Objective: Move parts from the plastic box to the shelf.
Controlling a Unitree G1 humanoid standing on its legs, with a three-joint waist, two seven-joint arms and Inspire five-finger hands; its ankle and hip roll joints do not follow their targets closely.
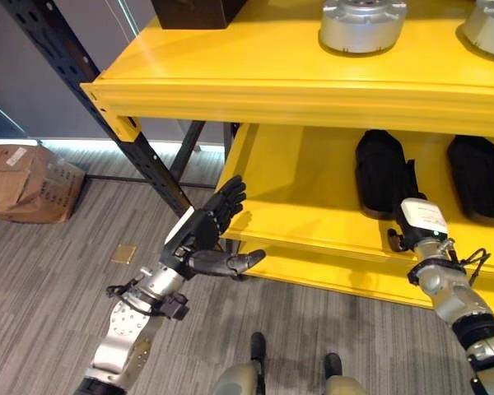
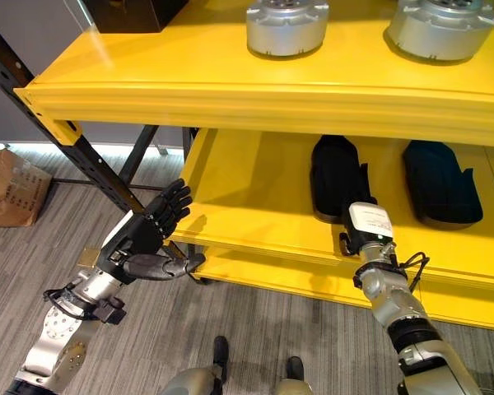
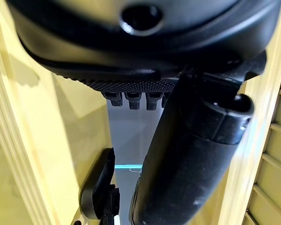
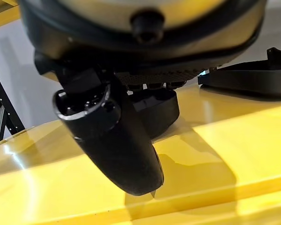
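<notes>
Left hand [image 1: 204, 233] fingers spread, right hand [image 2: 364, 224] fingers hidden at black part [image 2: 336, 174], yellow shelf [image 2: 255, 206]

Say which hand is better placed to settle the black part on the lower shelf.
Right. The right hand is already at the black part over the lower shelf; the left hand hovers open, off the shelf's left end.
</notes>
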